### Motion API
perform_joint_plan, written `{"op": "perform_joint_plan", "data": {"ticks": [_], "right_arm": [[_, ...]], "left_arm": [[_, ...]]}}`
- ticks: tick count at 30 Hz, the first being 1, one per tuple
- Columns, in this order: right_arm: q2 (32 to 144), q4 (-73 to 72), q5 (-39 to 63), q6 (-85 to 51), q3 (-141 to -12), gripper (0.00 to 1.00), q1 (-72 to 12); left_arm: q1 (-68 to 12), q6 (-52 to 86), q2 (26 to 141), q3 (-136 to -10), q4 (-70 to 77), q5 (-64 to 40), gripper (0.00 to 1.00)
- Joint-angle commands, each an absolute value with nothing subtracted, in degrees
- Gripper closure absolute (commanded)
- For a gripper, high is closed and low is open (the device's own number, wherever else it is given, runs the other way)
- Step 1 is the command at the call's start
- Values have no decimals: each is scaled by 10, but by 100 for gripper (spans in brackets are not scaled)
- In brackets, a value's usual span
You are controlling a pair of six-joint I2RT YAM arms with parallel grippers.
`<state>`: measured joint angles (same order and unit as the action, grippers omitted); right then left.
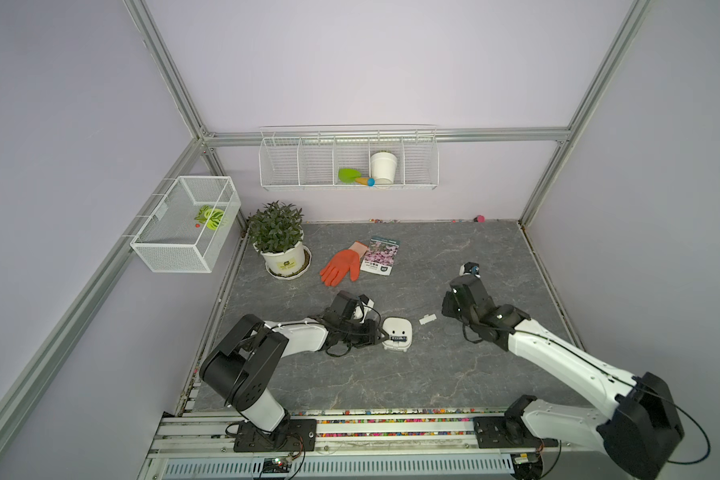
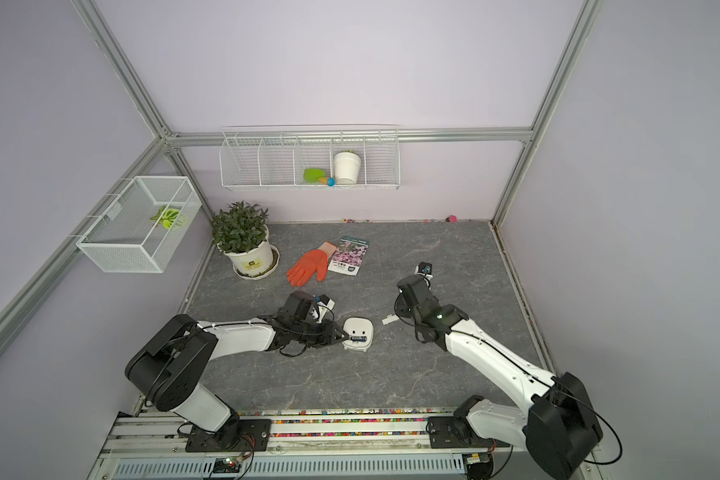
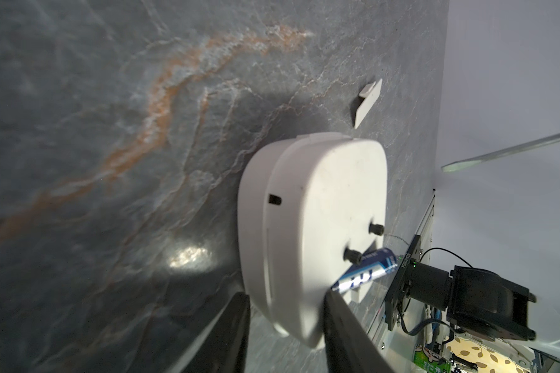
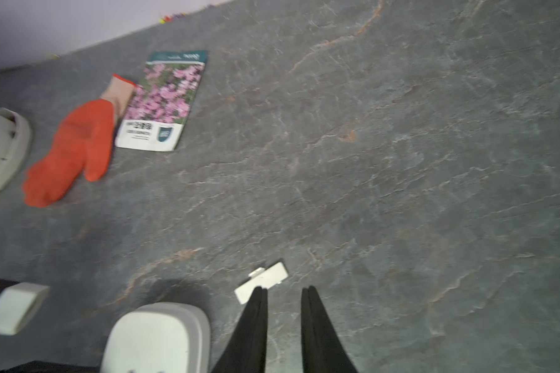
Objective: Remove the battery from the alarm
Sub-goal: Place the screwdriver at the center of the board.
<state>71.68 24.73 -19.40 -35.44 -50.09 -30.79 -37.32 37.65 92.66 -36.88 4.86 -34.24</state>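
On the grey stone-pattern tabletop (image 1: pixel 454 374), the small white rounded-square plastic alarm (image 1: pixel 396 330) lay back-up. The dark blue cylindrical battery (image 3: pixel 366 269) sat in its open back slot. Left gripper (image 3: pixel 285 298) was spread, straddling the alarm's edge. Right gripper (image 4: pixel 283 290) was slightly parted and empty, near the flat white rectangular cover (image 4: pixel 262 282).

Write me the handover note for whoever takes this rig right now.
Left gripper: jaws apart around the alarm's edge beside the battery; grip unclear.
Right gripper: jaws slightly apart, empty, near the cover.
Alarm lies face down on the table; battery sits in its open slot.
Done: cover off, lying apart from the alarm.
Left: lift the battery out.
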Motion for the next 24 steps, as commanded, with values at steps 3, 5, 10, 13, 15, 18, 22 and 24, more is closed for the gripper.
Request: {"op": "perform_joint_plan", "data": {"ticks": [3,5,10,13,15,18,22,24], "right_arm": [[805,432,-94,-240,-562,100,-235],[842,460,-102,-230,-589,100,-225],[965,513,-129,-194,-653,99,-219],[1028,523,-142,-186,-681,99,-219],[1051,510,-127,-184,-689,96,-220],[1074,494,-105,-182,-698,86,-220],[1087,486,-85,-178,-709,75,-219],[1092,486,-86,-177,-711,69,-219]], "left_arm": [[-374,368,919,-356,13,-307,59],[-375,371,918,-356,17,-310,59],[-375,373,917,-357,23,-312,59],[-375,373,916,-356,25,-312,58],[-375,374,916,-357,26,-311,59],[-375,375,917,-357,27,-311,58],[-375,376,915,-357,28,-310,59],[-375,377,916,-357,28,-310,59]]}}
